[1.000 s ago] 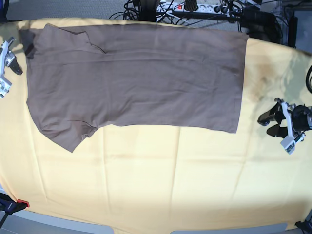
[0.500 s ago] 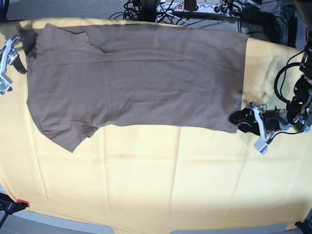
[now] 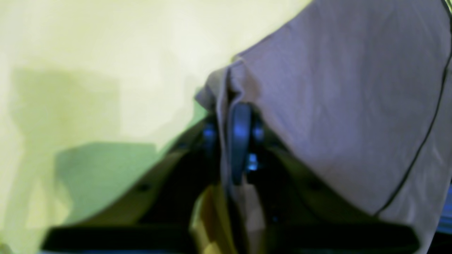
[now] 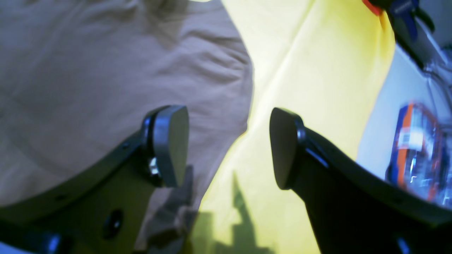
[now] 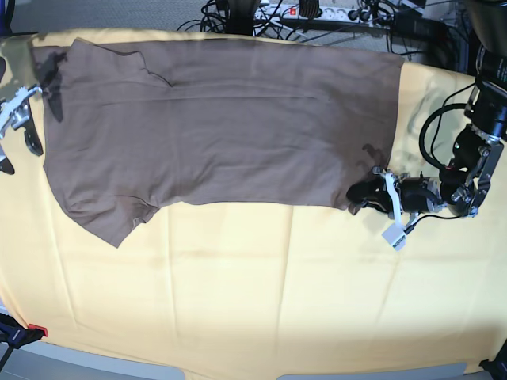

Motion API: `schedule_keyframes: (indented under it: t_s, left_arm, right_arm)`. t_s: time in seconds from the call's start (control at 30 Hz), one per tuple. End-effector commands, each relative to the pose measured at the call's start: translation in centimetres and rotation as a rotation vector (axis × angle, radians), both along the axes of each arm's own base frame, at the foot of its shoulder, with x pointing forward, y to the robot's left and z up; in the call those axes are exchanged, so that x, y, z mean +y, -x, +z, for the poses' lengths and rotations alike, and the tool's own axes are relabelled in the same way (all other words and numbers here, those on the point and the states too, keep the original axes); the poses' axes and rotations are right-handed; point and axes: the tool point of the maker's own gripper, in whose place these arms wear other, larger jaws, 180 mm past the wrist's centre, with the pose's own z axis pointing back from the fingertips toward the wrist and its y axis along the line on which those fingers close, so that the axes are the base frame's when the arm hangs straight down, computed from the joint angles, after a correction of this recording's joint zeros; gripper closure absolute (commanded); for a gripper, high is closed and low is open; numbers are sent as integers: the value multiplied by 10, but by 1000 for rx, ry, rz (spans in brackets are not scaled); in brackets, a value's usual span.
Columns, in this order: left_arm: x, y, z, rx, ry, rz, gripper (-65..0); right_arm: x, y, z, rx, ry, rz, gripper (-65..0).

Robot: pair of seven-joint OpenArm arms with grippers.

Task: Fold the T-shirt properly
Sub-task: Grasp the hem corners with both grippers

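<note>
Yellow cloth (image 5: pixel 238 293) covers the whole desk, with a tangle of cables and a power strip (image 5: pixel 317 11) past its far edge. Going left to right in the base view: at the desk's left edge the right pincer (image 5: pixel 17 127) hovers with its jaws spread, just beside the shoulder end of the T-shirt (image 5: pixel 222 127). Its wrist view shows one pad (image 4: pixel 169 144) over brown fabric and the other over bare yellow, nothing between them.

The T-shirt lies flat across the far half of the desk, sleeves toward the left edge, hem toward the right. One sleeve (image 5: pixel 119 218) juts toward the near edge.

At the near hem corner, towards the desk's right edge, the left pincer (image 5: pixel 366 194) is pressed together on the T-shirt; its wrist view shows a ridge of brown fabric pinched between the pads.

The step in hand looks like securing both ends before carrying one side over. To do it well, I judge the right pincer should drop onto the shoulder or sleeve edge and catch the shirt only, not the yellow cloth beneath. The left grip seems shallow, near the very corner, so a slow lift would guard against slipping. Both ends should rise together and level, so the fold line stays straight.
</note>
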Motion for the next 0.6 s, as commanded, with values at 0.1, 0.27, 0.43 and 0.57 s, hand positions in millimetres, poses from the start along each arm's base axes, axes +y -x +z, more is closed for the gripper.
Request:
schedule_keyframes:
  t_s: [0.1,0.27,0.43,0.57]
  left_arm:
    - [11,-12,10,-60,-49,-6,0]
    - [12,-18,16,-81,-53,-5,0]
    - [11,-20,18,-89,-49,-4,0]
    - [11,-20,18,-90,-48,-3,0]
  right_arm:
    - [-11,-31,-13,-30,-107,-59,-381]
    - [-34,-81,-36,-31,-192,-138,-381]
    - [-54,-127,-51,-20,-305,-218,-381]
    - [-64,-154,-71,37,-391,-280,-381]
